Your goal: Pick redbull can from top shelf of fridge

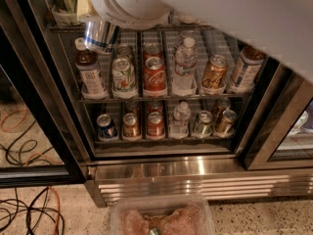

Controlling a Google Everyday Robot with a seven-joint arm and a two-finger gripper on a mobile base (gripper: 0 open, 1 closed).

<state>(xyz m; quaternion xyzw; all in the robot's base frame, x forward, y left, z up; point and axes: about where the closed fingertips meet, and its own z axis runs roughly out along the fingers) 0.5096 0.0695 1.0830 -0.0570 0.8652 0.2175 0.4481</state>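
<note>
The redbull can (100,36), silver with a blue band, hangs in the air just in front of the left end of the top shelf (58,28) of the fridge (161,173). My gripper (101,23) is at the can's top, mostly hidden under my white wrist (127,4), and it holds the can. The can's top end is hidden by the wrist. The can overlaps the shelf's front rail and the brown bottle (88,70) on the rack below.
Lower racks hold red cola cans (154,75), water bottles (186,65), gold cans (214,72) and others. The open black-framed glass door (34,111) stands at left. Cables (29,209) lie on the floor. A clear tray (161,217) sits at the bottom edge.
</note>
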